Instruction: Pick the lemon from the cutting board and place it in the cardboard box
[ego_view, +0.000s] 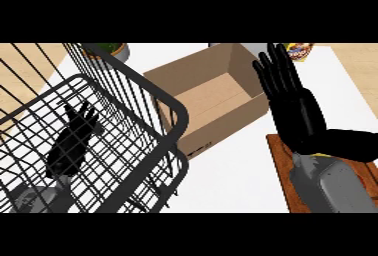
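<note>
The right hand (295, 107) is held with fingers straight and spread, beside the open box (214, 95), above the board (279, 150). No lemon is seen; it must be found and grasped first.

Materials as I log them: cardboard box (210, 95), matt brown paperboard, upper centre. Wire basket (111, 135), dark metal rod, slight sheen, left. Cutting board (283, 170), reddish-brown wood, lower right. Desk (229, 180), smooth matt white. Right hand (295, 107), glossy black; forearm smooth grey.
</note>
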